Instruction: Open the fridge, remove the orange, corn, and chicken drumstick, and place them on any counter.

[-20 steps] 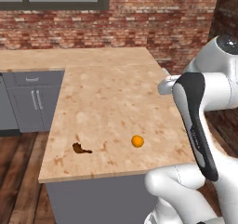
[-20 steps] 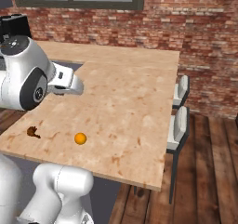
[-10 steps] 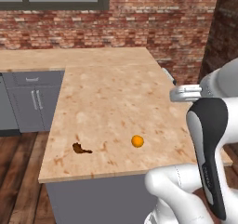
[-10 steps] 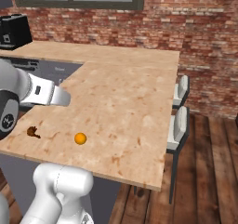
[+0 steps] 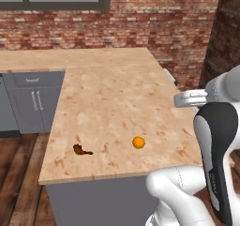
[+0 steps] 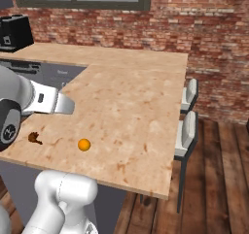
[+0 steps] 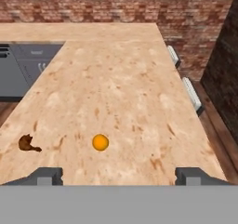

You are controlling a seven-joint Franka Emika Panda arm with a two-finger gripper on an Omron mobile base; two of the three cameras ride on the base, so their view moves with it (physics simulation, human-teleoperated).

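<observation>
The orange [image 5: 138, 142] [image 6: 84, 144] [image 7: 100, 142] lies on the beige counter [image 5: 112, 94] [image 6: 136, 97] [image 7: 116, 79] near its front edge. To its left rests the dark brown chicken drumstick [image 5: 81, 149] [image 6: 34, 138] [image 7: 27, 144]. My gripper [image 7: 121, 176] hangs above the front edge, jaws wide open with nothing between them, the orange just ahead of and below it. Its dark fingertips [image 7: 50, 175] show far apart. The corn and the fridge are out of view.
Two white chairs [image 6: 187, 126] [image 7: 191, 94] stand along the counter's right side. Grey base cabinets [image 5: 33, 101] sit at the left under the back run, a black appliance [image 6: 14, 31] on top. A brick wall closes the back; a dark wall [image 5: 229, 33] is at the right.
My arm has swung back from over the counter toward the base. The orange and the drumstick have stayed where they lay.
</observation>
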